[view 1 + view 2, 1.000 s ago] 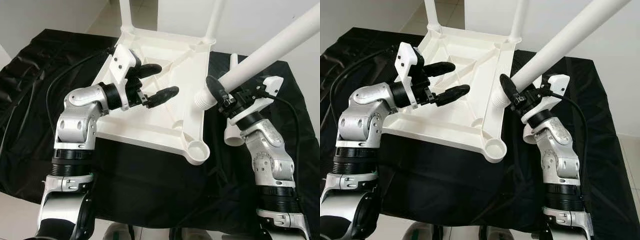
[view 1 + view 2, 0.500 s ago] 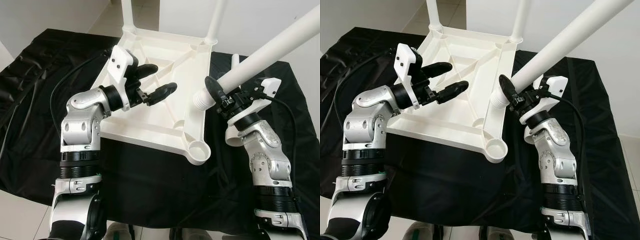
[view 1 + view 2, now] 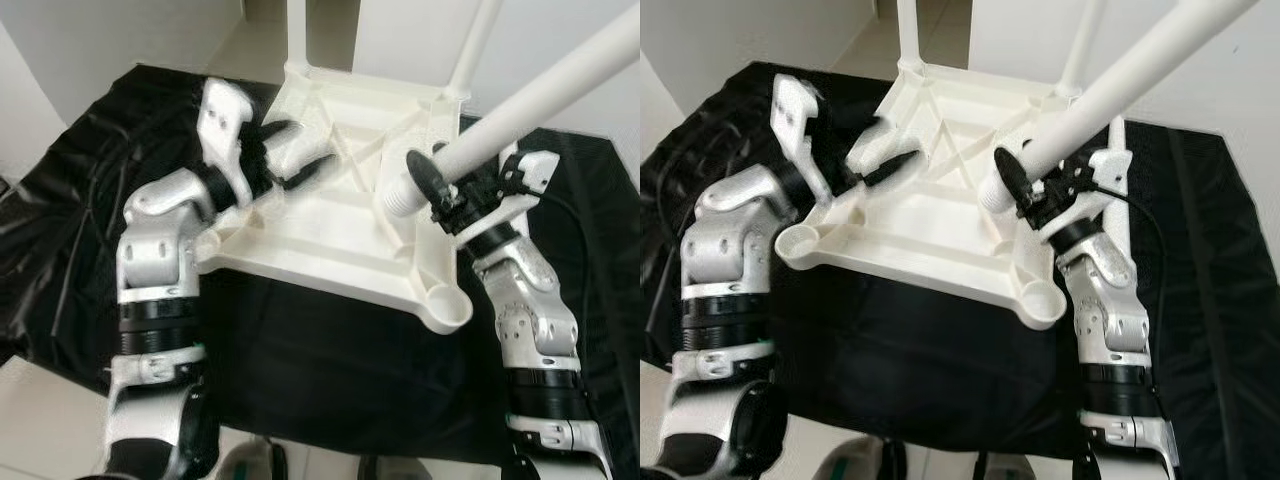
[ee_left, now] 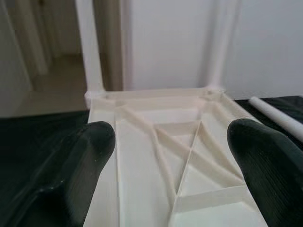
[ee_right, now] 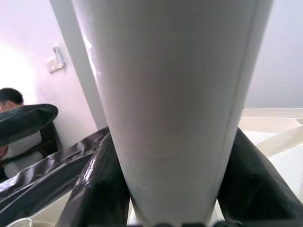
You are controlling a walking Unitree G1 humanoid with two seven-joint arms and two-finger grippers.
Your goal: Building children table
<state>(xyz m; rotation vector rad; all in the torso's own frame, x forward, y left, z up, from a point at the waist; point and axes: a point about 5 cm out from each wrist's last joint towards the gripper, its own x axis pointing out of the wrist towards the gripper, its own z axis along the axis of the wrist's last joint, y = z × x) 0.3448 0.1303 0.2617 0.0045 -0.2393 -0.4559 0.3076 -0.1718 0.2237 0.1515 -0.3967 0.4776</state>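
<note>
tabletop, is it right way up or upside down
Upside down. The tabletop shows its ribbed underside and open corner sockets, and two fitted legs stand up from its far corners.

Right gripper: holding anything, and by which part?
Yes. The right gripper clamps a white table leg near its threaded lower end, jaws on either side of the tube. The left gripper is open, holding nothing.
</note>
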